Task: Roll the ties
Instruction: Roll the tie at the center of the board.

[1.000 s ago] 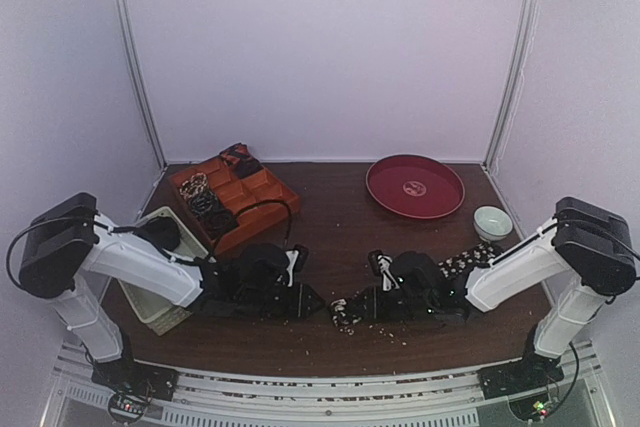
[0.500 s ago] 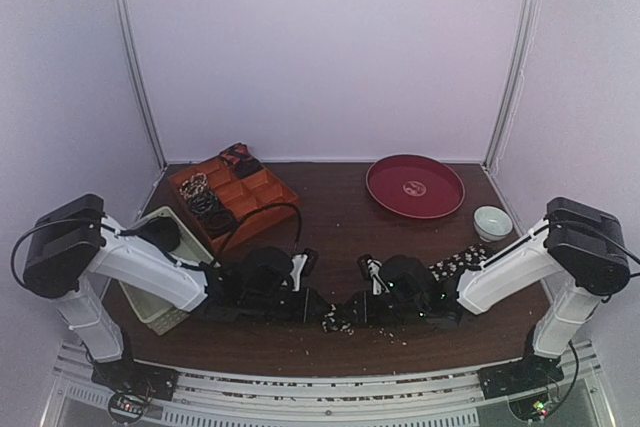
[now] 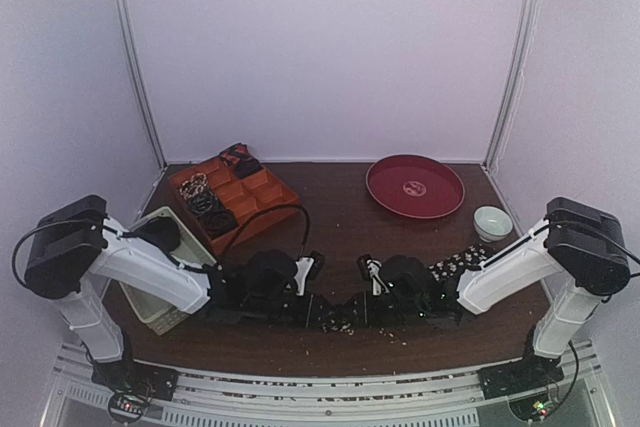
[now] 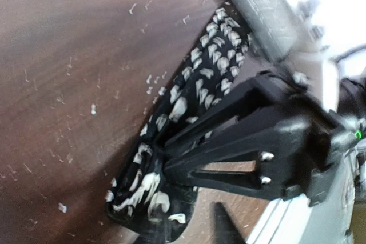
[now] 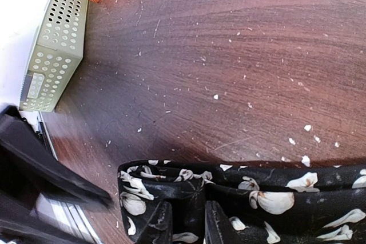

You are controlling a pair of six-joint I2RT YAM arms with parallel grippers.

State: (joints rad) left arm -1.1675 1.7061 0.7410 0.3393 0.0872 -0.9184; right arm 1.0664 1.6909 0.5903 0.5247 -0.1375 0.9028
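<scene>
A black tie with white flowers lies on the dark wood table. Its folded end sits between my two grippers at the front middle, and its tail runs back right. My right gripper is shut on a layer of the fold. In the left wrist view the tie runs down to my left gripper, whose jaws stand apart: the fold rests against one finger and bare wood shows beside the other fingertip. From above, the left gripper almost meets the right gripper. Rolled ties fill only part of the orange tray.
The orange compartmented tray stands back left, with a white perforated basket in front of it under my left arm. A red round plate and a small pale bowl sit back right. White crumbs dot the wood.
Both grippers have closed in on each other at the front middle. The left one slid right, the right one slid left, and the tie's fold went with them.
</scene>
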